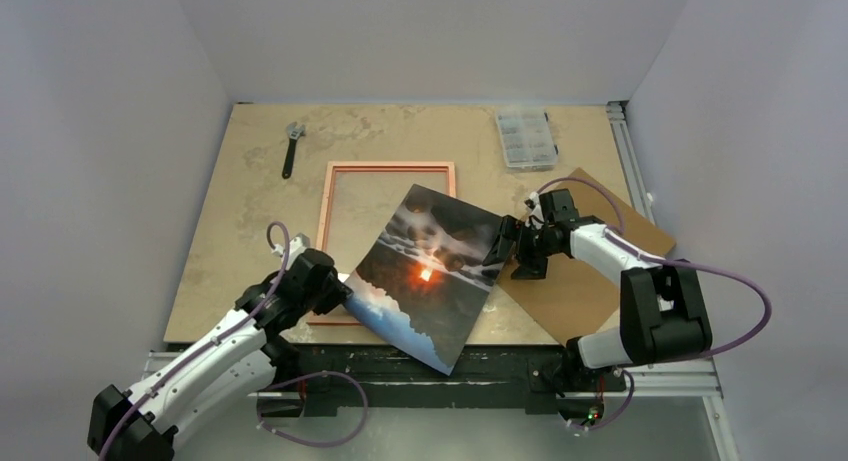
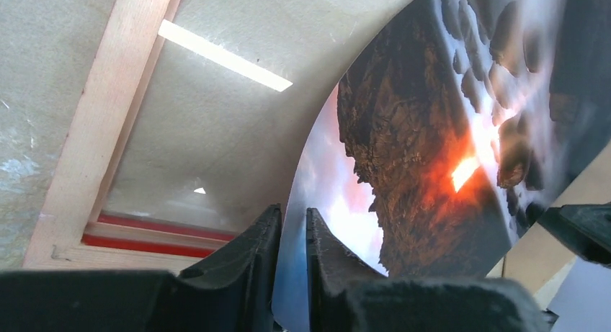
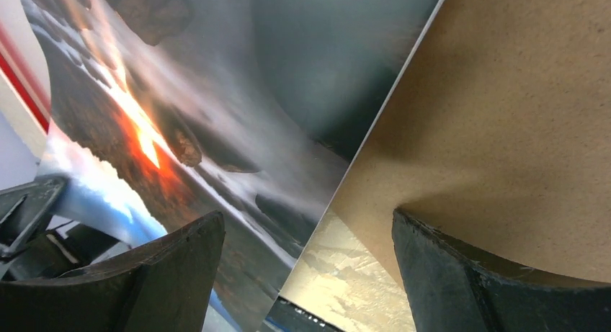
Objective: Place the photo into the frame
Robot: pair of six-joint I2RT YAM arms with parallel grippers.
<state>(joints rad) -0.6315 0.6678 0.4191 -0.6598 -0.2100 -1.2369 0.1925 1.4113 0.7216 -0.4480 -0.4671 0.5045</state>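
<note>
Left fingers (image 2: 259, 238) narrow on photo (image 1: 430, 276) edge, seemingly pinching; right fingers (image 3: 180, 260) wide, empty. Photo bowed above frame (image 1: 390, 165): slack pinch, it drops askew.

The bench (image 1: 400, 131) is a pale wooden top with light, worn stains. Near its far left corner lies a wrench (image 1: 291, 148) with a black handle and a silver head, the head toward the back wall (image 1: 430, 31). Near the far right corner sits a flat clear plastic box (image 1: 526, 137) with many small compartments; their content is too small to tell. A brown board (image 1: 590, 291) lies at an angle on the right side, one corner reaching over the metal rail (image 1: 625, 151) at the bench edge.
</note>
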